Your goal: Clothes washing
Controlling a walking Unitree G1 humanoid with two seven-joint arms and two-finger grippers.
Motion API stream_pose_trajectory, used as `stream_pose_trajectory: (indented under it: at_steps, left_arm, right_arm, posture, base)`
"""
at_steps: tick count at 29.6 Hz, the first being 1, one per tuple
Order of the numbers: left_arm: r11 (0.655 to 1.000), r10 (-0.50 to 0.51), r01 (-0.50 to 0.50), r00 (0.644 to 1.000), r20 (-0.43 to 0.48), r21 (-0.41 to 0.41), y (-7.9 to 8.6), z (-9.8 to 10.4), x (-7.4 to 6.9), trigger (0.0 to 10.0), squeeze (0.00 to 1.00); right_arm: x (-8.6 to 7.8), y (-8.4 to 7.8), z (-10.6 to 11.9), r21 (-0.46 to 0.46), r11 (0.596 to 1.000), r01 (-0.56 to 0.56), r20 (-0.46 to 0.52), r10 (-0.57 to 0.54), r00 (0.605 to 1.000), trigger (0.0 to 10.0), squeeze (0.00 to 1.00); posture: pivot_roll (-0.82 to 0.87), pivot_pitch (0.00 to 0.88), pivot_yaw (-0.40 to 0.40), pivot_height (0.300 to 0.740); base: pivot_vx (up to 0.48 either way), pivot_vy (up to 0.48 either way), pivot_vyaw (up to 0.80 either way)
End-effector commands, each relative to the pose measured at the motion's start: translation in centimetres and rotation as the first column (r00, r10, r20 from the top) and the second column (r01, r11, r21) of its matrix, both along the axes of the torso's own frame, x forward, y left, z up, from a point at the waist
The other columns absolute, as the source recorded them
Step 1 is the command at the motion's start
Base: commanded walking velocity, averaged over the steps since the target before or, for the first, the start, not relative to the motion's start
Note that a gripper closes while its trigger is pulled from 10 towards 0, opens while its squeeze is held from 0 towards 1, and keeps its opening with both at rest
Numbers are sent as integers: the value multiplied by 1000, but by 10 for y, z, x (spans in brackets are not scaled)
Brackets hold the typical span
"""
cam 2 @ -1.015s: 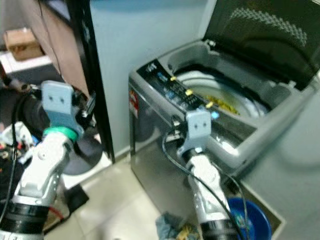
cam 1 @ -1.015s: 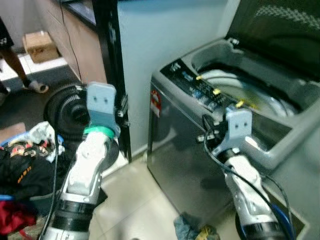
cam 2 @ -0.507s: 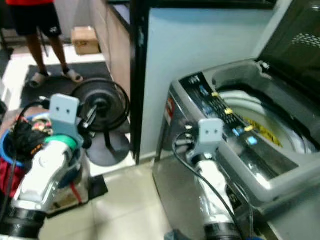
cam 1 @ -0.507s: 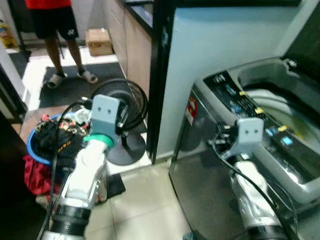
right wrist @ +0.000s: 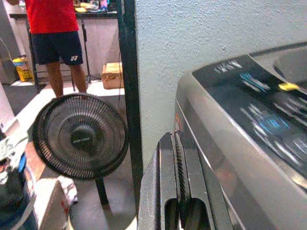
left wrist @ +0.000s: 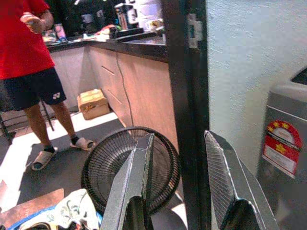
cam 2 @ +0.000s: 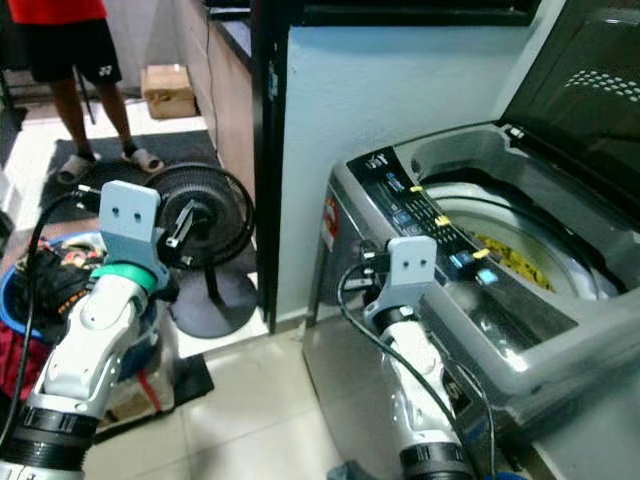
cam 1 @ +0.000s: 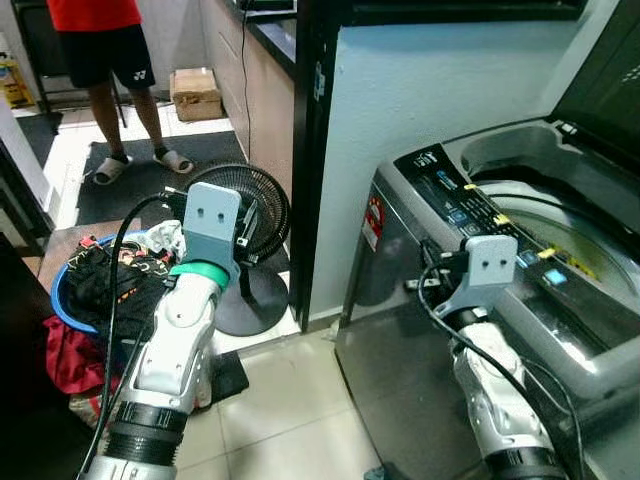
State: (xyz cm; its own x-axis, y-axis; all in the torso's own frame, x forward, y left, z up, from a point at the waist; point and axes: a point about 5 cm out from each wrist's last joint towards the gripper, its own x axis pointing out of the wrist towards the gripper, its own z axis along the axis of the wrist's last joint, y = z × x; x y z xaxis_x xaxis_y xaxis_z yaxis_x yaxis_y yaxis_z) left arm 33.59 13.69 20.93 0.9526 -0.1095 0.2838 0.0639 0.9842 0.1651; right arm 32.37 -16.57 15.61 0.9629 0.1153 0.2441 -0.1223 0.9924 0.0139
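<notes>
Tiled laundry corner: left gripper (left wrist: 177, 182) hung open to the right of the clothes basket (cam 1: 62, 300); right gripper (right wrist: 178, 187), fingers pressed together, pointed beside the open washing machine (cam 1: 520, 250). Bringing left squarely onto garments seemed wise.

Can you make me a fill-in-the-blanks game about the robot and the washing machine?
1. The lid of the washing machine is ____.
2. The left gripper has its fingers ____.
3. The right gripper has its fingers ____.
4. The clothes are piled in a basket coloured ____.

Missing words: open; open; shut; blue
</notes>
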Motion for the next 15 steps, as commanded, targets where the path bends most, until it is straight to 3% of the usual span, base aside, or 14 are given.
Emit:
stream_pose_trajectory:
  at_steps: [1,15]
  left_arm:
    - [1000,17,-17,1000,-4,20,4,-1,2,10000,0]
    - [1000,15,-15,1000,5,23,4,-1,2,10000,0]
  right_arm:
    - [1,4,-2,0,1000,-13,-4,13,1000,10000,0]
    - [1,3,-2,16,1000,-8,1,8,1000,10000,0]
  posture:
    - [60,0,6,740]
    - [62,0,7,740]
  base:
    - [480,0,794]
    - [480,0,794]
